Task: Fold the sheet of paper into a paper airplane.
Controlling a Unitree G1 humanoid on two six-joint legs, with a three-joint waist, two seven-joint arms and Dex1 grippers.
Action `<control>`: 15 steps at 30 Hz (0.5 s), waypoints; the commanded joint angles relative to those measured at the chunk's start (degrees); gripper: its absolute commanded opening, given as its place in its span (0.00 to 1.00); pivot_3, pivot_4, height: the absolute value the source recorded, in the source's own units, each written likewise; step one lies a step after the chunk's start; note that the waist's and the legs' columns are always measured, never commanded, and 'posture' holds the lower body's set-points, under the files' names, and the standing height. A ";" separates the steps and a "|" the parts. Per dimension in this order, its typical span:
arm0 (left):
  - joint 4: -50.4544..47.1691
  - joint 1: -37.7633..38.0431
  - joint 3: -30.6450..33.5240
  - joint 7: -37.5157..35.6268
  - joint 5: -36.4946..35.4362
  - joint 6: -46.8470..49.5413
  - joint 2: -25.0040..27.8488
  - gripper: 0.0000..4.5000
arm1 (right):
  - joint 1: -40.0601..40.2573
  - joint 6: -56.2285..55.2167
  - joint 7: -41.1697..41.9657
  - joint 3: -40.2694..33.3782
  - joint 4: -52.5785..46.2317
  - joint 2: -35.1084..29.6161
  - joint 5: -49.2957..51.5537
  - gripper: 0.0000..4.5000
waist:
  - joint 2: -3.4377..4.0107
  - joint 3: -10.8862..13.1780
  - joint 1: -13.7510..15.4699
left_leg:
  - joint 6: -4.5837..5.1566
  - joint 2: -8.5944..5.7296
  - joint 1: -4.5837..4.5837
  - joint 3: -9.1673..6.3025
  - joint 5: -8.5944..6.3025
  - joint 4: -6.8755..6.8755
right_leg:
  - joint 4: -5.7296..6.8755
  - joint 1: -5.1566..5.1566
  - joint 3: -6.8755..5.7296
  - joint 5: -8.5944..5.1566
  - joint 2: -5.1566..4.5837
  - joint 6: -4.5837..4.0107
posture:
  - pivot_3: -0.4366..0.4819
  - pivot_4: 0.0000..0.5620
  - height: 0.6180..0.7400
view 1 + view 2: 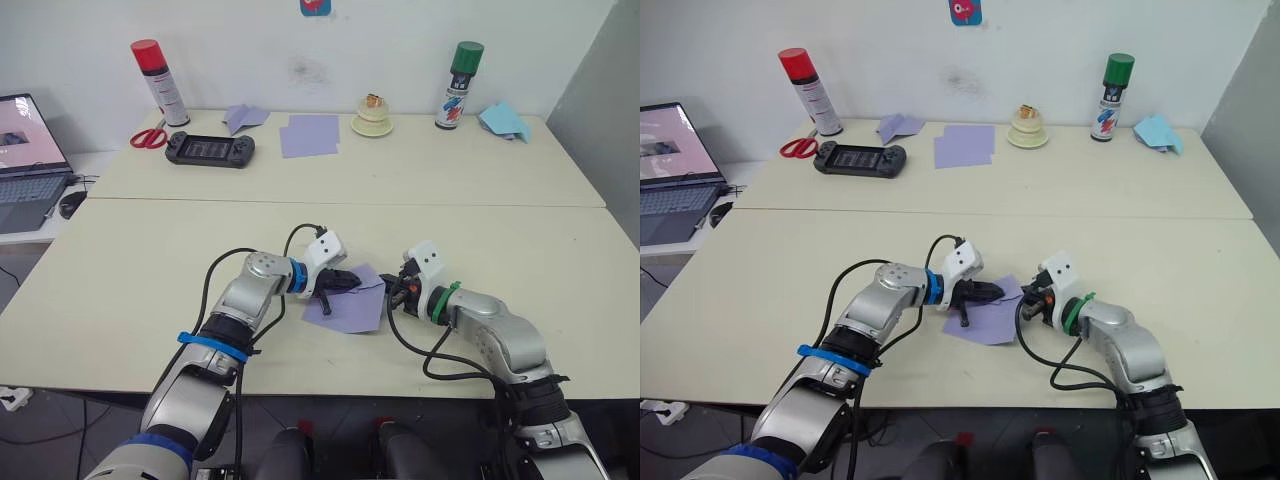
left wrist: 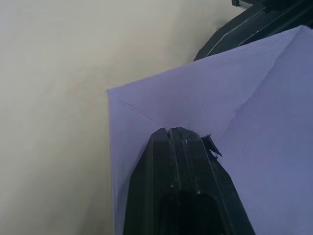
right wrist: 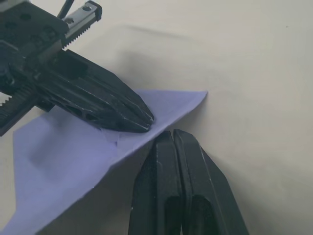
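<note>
Where the two arms meet near the front edge of the cream surface (image 1: 120, 290), the sheet of paper (image 1: 350, 310) lies between them with its right edge raised off the table, lavender, with one corner already folded over so that a slanted crease shows in the left wrist view. The left pincer (image 1: 352, 282) has its two black fingers pressed together, and their tips rest on top of the paper close to its far edge. The right pincer (image 1: 393, 295) is also closed, with nothing between its fingers; its tip is just beside the right edge of the sheet, and I cannot tell if it touches the paper. In the right wrist view both pincers point toward each other, near one pointed corner of the sheet. Farther back, past the seam between the two tables, lie a black game controller (image 1: 210, 150) and red scissors (image 1: 148, 138) on the left, and a pair of overlapping lavender sheets (image 1: 309, 135) in the middle. Close to the wall stand a red-capped spray can (image 1: 159, 82), a folded lavender plane (image 1: 243, 117), a small cream dish (image 1: 372, 118), a green-capped spray can (image 1: 459, 85) and a light-blue folded paper (image 1: 505, 121). A laptop (image 1: 28, 150) is at the far left.
</note>
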 commanded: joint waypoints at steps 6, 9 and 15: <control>-2.90 0.67 -1.01 -3.09 -0.64 2.58 1.59 0.01 | -2.02 -1.51 -0.53 0.01 0.17 2.05 0.50 0.00 | 0.00 0.00 -0.07 | 0.00 0.01 0.01 0.00 0.00 0.00 | 0.01 0.00 0.00 0.01 0.01 -0.02 | 0.48 0.27 1.00; -3.47 0.92 -1.12 -3.76 -0.80 2.85 1.85 0.01 | -2.12 -1.64 -0.75 0.38 0.27 2.78 0.33 0.00 | 0.00 0.00 -0.05 | 0.00 0.01 0.01 0.00 0.00 -0.01 | 0.01 -0.01 0.00 0.01 0.01 -0.02 | 0.48 0.27 1.00; -4.73 1.20 0.13 -4.20 -2.86 3.34 1.16 0.01 | -2.42 -1.90 -1.19 1.14 0.61 3.92 0.03 0.00 | 0.00 0.00 -0.04 | 0.00 0.01 0.01 0.00 0.00 0.00 | 0.02 -0.01 0.00 0.02 0.01 -0.03 | 0.48 0.27 1.00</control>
